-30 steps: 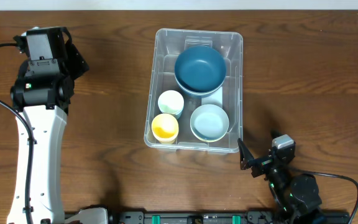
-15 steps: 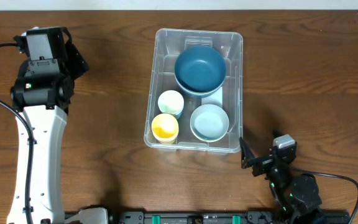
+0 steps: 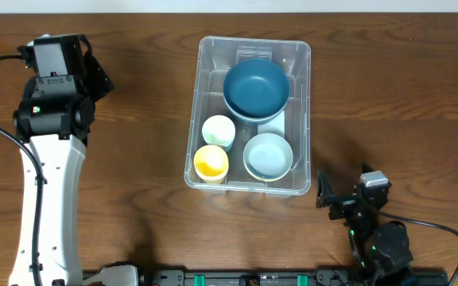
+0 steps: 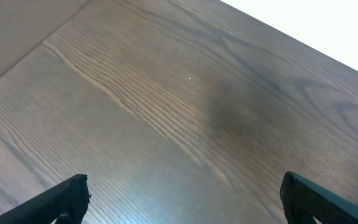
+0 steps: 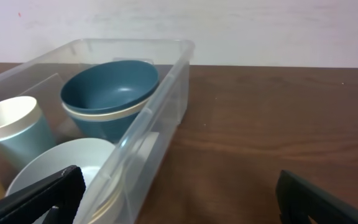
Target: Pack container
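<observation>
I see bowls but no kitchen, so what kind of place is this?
Probably a robot lab workbench, not a kitchen: a white and black robot arm reaches over a brown wooden table, and the blue bowls sit in a large clear plastic container.

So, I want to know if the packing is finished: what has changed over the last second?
The right arm slid a little to its right, away from the bin's near corner, its jaws wide open and empty throughout. Nothing was grabbed or let go. The left arm, the bin, and the bowls and cups inside it stayed put.
</observation>
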`<state>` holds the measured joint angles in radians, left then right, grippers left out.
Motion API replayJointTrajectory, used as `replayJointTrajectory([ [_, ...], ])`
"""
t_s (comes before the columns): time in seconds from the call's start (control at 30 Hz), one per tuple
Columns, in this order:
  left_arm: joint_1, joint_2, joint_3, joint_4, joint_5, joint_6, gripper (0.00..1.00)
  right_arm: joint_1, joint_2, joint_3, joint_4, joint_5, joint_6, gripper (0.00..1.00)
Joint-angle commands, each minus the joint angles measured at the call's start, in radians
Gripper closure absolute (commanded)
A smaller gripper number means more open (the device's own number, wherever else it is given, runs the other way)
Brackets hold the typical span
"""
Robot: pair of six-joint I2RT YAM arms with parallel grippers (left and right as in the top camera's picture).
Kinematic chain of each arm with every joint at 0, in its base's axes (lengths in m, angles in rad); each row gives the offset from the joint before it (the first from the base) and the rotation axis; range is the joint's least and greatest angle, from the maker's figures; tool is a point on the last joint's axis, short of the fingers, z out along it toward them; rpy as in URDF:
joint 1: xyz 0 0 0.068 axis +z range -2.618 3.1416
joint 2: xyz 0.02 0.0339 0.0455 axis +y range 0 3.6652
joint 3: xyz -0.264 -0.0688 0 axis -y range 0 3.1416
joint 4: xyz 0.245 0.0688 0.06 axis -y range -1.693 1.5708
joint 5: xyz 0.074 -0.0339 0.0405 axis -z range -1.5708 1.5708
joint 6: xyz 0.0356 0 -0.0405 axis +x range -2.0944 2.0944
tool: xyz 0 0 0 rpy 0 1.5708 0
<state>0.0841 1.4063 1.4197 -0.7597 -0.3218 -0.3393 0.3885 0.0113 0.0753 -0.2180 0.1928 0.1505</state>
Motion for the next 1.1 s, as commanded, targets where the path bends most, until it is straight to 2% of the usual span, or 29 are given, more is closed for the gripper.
replayJointTrajectory([
  [0.0, 0.005, -0.002, 0.013, -0.003, -0.021, 0.010, 0.02, -0.037, 0.000, -0.007, 0.005, 0.016, -0.010, 0.01],
  [0.6, 0.005, -0.002, 0.013, -0.003, -0.021, 0.010, 0.02, -0.366, 0.000, -0.007, 0.005, 0.016, -0.010, 0.01],
  [1.07, 0.005, -0.002, 0.013, -0.003, -0.021, 0.010, 0.02, -0.389, 0.000, -0.007, 0.004, 0.016, -0.010, 0.01],
])
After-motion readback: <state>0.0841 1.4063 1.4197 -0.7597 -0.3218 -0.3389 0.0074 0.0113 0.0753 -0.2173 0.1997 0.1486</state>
